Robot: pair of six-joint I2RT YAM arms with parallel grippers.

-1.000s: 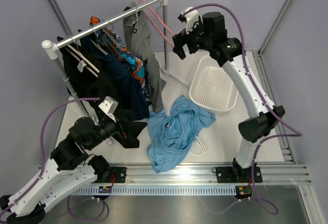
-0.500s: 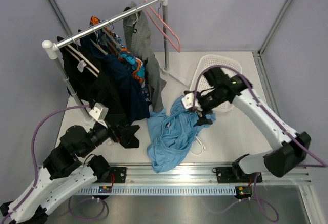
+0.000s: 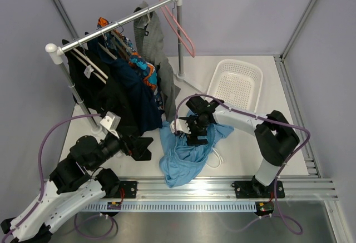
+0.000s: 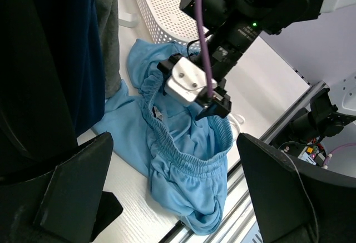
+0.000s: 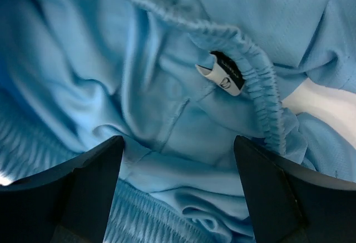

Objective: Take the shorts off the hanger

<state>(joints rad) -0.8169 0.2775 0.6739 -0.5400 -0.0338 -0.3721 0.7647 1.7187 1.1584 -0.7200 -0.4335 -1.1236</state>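
The light blue shorts (image 3: 183, 154) lie crumpled on the table, waistband up, also in the left wrist view (image 4: 183, 154) and filling the right wrist view (image 5: 167, 87). Their white drawstring (image 3: 217, 158) trails to the right. My right gripper (image 3: 192, 127) is open, low over the shorts with its fingers (image 5: 83, 193) spread either side of the cloth. The mid-grey shirt hangs on the rail (image 3: 111, 26). My left gripper (image 3: 142, 145) is open and empty, left of the blue shorts, below the hanging dark clothes.
A white basket (image 3: 236, 87) stands at the back right. An empty pink hanger (image 3: 181, 26) hangs at the rail's right end. Black and orange-and-blue patterned clothes (image 3: 122, 82) hang on the rack. The rack's post (image 3: 179, 37) stands behind the shorts.
My right arm has come down from the rail's right end to the blue shorts on the table. My left arm has shifted only slightly.
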